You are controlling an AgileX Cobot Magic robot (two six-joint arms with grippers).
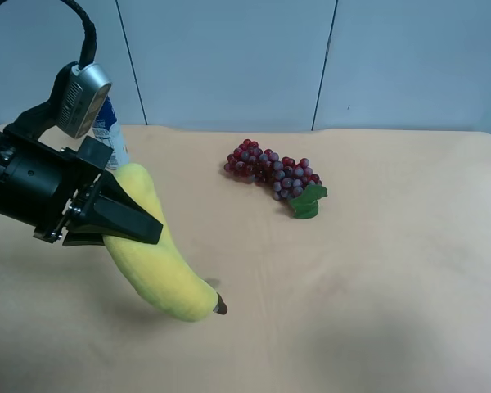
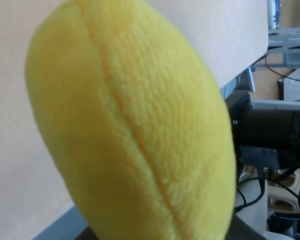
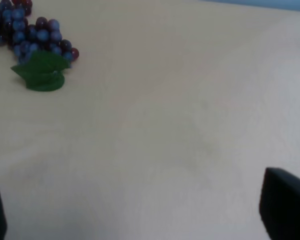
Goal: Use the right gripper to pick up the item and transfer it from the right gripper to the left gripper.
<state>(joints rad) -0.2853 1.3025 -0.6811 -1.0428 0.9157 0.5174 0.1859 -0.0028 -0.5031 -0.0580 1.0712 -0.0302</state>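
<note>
The banana (image 1: 159,262) is off the table (image 1: 376,270), tilted with its dark stem tip lowest. It is well apart from the grapes (image 1: 272,173), toward the high view's left of them and nearer the camera. The left gripper (image 1: 131,225) is clamped tight on its upper half, and the yellow plush fills that arm's wrist view. A blue-capped bottle (image 1: 110,135) stands behind that gripper, farther from the grapes than the banana is. The right gripper (image 3: 140,212) has its jaws spread wide with nothing between them, over bare table near the grapes' green leaf (image 3: 41,72).
</note>
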